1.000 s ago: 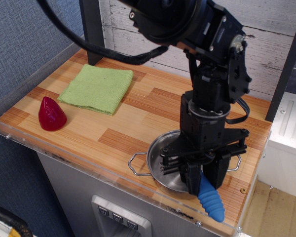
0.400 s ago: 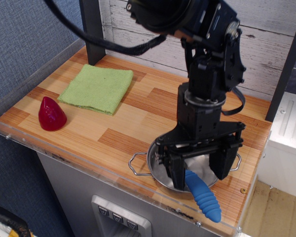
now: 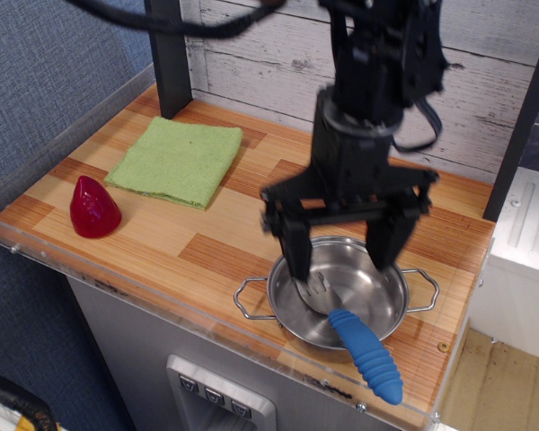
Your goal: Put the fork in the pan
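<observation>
One item is in question, and it appears delivered: the fork (image 3: 357, 339) lies in the pan (image 3: 292, 310) at lower centre of the frame, tines down on the pan floor, handle resting across the near rim and overhanging toward the lower right. By my judgement the placement is done or very nearly so; what remains is for the arm to clear away. Whether an overhanging handle counts as fully "in" is open.

The gripper (image 3: 342, 252) hangs above the pan with its fingers spread wide, holding nothing and apart from the fork.

Materials: the fork's handle is thick, ribbed, bright-blue plastic; its tines are short and dark grey, probably metal, though reflections blur them. The pan is round, shallow, polished steel with thin wire loop handles on opposite sides. It sits on a striped wood-pattern counter (image 3: 207, 233) edged with clear acrylic.

Elsewhere: a folded green cloth (image 3: 177, 161) at upper left, woven and soft-looking, and a glossy red cone-shaped object (image 3: 93, 207) at left.
</observation>
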Robot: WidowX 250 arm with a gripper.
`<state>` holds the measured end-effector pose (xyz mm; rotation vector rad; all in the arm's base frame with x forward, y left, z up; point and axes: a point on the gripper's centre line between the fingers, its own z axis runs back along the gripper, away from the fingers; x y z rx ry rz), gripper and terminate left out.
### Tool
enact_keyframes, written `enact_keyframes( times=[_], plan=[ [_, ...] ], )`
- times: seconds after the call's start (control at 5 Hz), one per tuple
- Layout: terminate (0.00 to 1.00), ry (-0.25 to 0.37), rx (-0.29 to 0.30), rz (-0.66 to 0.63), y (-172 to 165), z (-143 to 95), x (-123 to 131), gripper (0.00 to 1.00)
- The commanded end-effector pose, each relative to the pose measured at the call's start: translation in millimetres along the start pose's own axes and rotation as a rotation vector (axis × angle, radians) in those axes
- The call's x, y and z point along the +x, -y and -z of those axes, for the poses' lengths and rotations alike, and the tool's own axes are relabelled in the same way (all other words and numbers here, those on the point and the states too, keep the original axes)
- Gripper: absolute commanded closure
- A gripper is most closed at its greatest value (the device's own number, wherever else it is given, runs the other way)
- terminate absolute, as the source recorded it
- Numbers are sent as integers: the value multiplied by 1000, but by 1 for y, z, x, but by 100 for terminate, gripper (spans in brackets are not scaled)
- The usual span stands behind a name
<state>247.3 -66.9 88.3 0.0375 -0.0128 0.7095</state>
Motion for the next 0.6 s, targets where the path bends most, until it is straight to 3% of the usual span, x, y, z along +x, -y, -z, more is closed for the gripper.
enact_keyframes(
  times=[0.0, 0.2, 0.4],
  plan=[
    [0, 192, -124, 313, 20, -35, 44, 0],
    [0, 216, -162, 329, 33, -36, 62, 0],
    [100, 239, -178, 335, 44, -28, 90, 0]
  ],
)
